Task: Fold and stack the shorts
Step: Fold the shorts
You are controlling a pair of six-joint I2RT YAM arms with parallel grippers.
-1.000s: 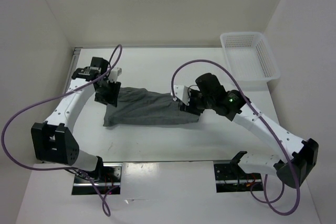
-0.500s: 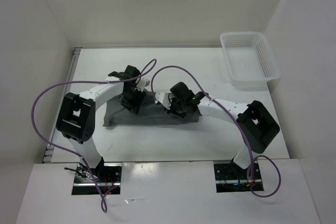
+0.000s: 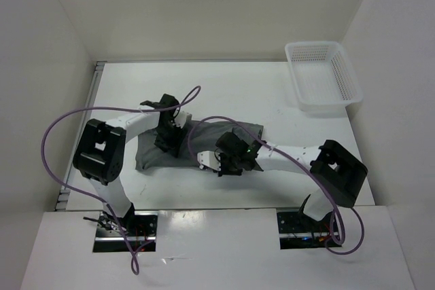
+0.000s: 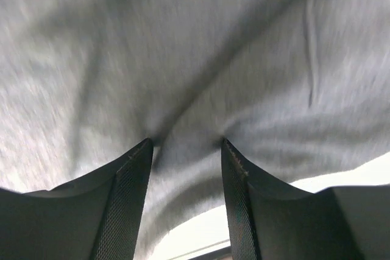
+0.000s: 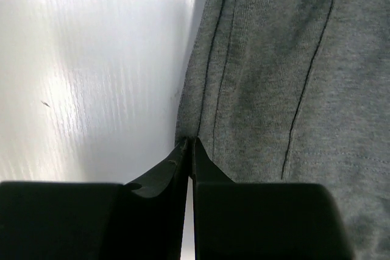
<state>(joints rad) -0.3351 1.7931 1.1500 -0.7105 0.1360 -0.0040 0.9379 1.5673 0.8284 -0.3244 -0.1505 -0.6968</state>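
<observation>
Top external view: within the last second both arms have come down to the shorts (image 3: 211, 134) and the right gripper has closed. The left gripper (image 3: 165, 146) now sits on the left half. The right gripper (image 3: 219, 165) has moved to the near hem, and the cloth is still a long, rumpled strip at table (image 3: 272, 93) centre, well apart from the basket (image 3: 319, 104). Judged: the first fold is under way, stacking not begun. Left wrist view: the fingers (image 4: 128, 199) stand apart with a puckered ridge of grey cloth gathered between them, not pinched. Right wrist view: the fingers are closed to a sliver on the hem edge beside bare table.
</observation>
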